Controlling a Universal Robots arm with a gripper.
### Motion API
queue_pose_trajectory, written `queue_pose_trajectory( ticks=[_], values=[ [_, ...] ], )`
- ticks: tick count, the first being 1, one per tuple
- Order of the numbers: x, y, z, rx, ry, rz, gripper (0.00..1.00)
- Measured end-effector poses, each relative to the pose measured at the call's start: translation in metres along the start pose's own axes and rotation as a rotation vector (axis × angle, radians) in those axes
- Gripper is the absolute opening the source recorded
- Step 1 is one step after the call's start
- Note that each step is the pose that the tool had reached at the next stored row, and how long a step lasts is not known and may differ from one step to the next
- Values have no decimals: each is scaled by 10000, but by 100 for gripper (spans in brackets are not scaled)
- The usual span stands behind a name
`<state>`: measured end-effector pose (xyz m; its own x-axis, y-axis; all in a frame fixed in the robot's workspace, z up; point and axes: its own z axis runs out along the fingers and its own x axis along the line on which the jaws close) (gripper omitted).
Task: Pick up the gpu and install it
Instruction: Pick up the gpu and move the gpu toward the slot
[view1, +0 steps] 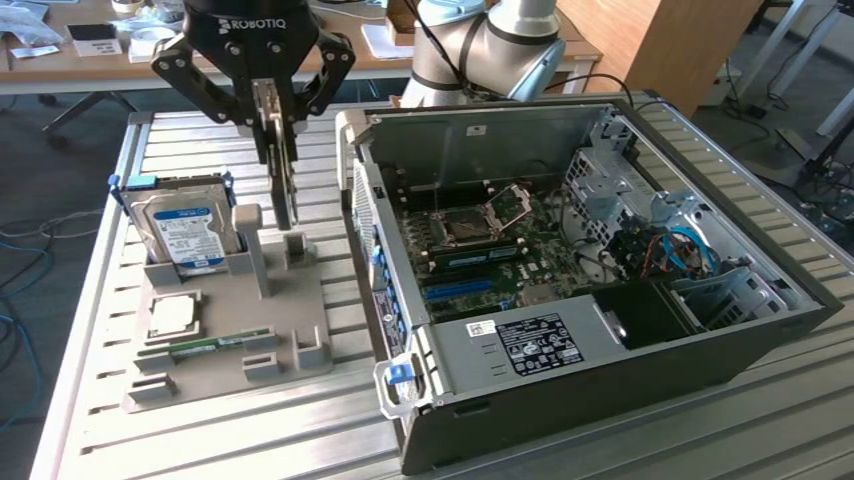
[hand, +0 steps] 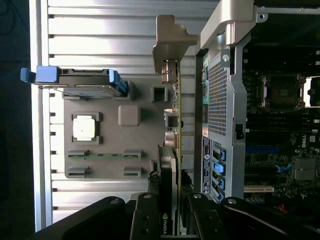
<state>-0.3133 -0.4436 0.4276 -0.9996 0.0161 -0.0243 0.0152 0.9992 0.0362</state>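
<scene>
The gpu (view1: 283, 190) hangs edge-on and upright in my gripper (view1: 274, 125), whose fingers are shut on its upper edge. Its lower end is well above the slotted posts of the grey holder tray (view1: 310, 335), left of the open computer case (view1: 574, 300). The wrist view looks along the card: the gpu (hand: 176, 125) runs as a thin green board with a black cooler near my gripper (hand: 170, 215), ending in a silver bracket (hand: 170, 40).
The tray also holds a blue-labelled hard drive (view1: 187, 235) standing upright, a CPU (view1: 174, 315) and a RAM stick (view1: 214, 345). The case lies on its side with its motherboard (view1: 494, 250) exposed. The slatted metal table (view1: 200, 440) ends close by at the exterior view's left.
</scene>
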Motion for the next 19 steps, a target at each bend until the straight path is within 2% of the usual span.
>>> queue_pose_trajectory(
  ticks=[19],
  values=[
    [-30,2,-28,-1,-1,0,26]
  ],
)
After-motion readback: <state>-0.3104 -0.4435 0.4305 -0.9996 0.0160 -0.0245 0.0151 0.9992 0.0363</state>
